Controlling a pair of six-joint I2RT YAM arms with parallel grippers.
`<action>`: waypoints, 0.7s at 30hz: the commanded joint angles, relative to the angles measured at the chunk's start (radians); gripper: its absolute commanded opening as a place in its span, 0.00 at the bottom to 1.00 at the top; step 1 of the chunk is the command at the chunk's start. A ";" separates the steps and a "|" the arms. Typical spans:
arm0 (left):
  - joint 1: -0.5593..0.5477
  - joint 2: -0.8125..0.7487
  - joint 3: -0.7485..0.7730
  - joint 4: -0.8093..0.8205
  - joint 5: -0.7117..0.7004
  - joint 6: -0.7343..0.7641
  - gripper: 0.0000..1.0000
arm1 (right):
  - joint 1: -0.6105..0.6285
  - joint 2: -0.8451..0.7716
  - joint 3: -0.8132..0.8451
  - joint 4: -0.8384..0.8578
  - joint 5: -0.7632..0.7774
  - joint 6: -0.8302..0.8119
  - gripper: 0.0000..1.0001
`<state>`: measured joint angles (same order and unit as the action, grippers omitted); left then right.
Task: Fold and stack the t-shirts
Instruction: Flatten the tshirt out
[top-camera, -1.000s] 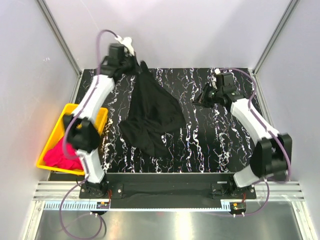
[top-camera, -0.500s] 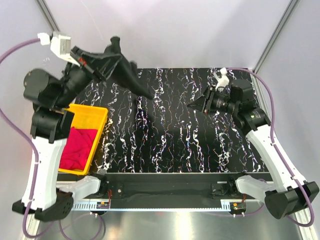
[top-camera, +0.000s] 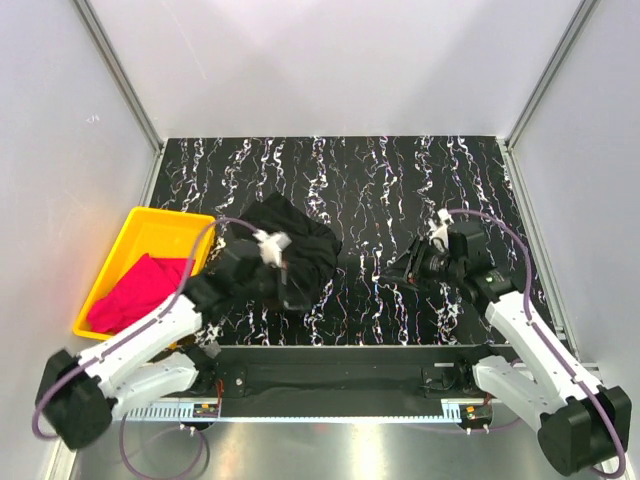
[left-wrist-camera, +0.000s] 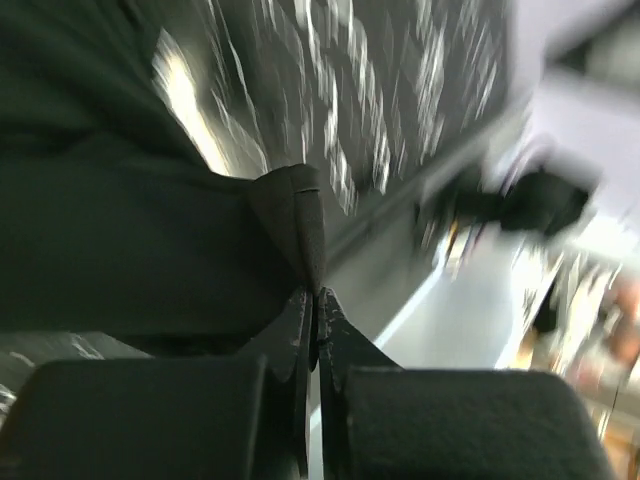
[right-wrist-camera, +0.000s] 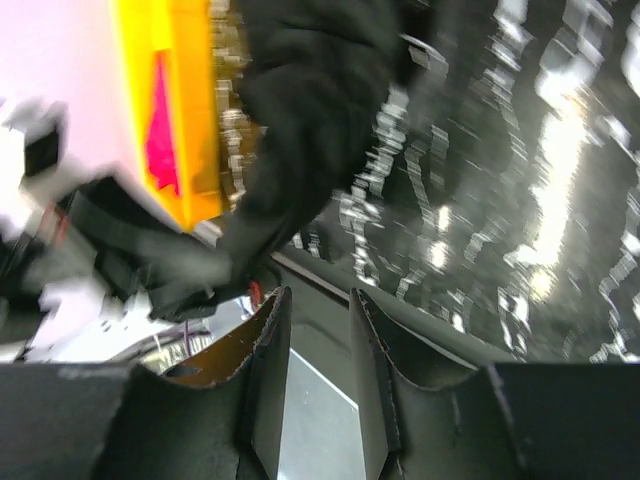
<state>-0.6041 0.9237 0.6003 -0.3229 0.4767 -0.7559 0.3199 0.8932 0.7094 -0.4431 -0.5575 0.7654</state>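
Observation:
The black t-shirt (top-camera: 292, 248) lies bunched on the table left of centre. My left gripper (top-camera: 288, 285) is at its near edge. In the left wrist view the gripper (left-wrist-camera: 317, 292) is shut on a pinched fold of the black t-shirt (left-wrist-camera: 298, 225). The pink t-shirt (top-camera: 140, 293) lies crumpled in the yellow tray (top-camera: 150, 225) at the left. My right gripper (top-camera: 392, 274) hovers to the right of the black t-shirt, apart from it. In the right wrist view it (right-wrist-camera: 318, 300) is open and empty, with the black t-shirt (right-wrist-camera: 320, 100) ahead of it.
The yellow tray stands on the table at its left edge and also shows in the right wrist view (right-wrist-camera: 175, 110). Grey walls close in the back and both sides. A black rail (top-camera: 330, 360) runs along the near edge.
My left arm has swung down from high at the back left to low near the front, bringing the black t-shirt onto the table in a bunch. My right arm has drawn back toward the front.

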 joint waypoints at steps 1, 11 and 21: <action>-0.215 0.092 0.113 0.105 -0.078 -0.033 0.00 | -0.002 -0.010 -0.076 0.026 0.064 0.098 0.37; -0.359 0.216 0.424 -0.109 -0.127 0.271 0.99 | 0.007 0.266 0.070 0.059 -0.010 -0.026 0.42; -0.007 0.222 0.349 -0.364 -0.172 0.274 0.61 | 0.287 0.480 0.133 0.070 -0.089 -0.124 0.58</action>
<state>-0.7055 1.1454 0.9936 -0.6037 0.2977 -0.4694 0.4942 1.3510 0.8097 -0.3847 -0.6186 0.6884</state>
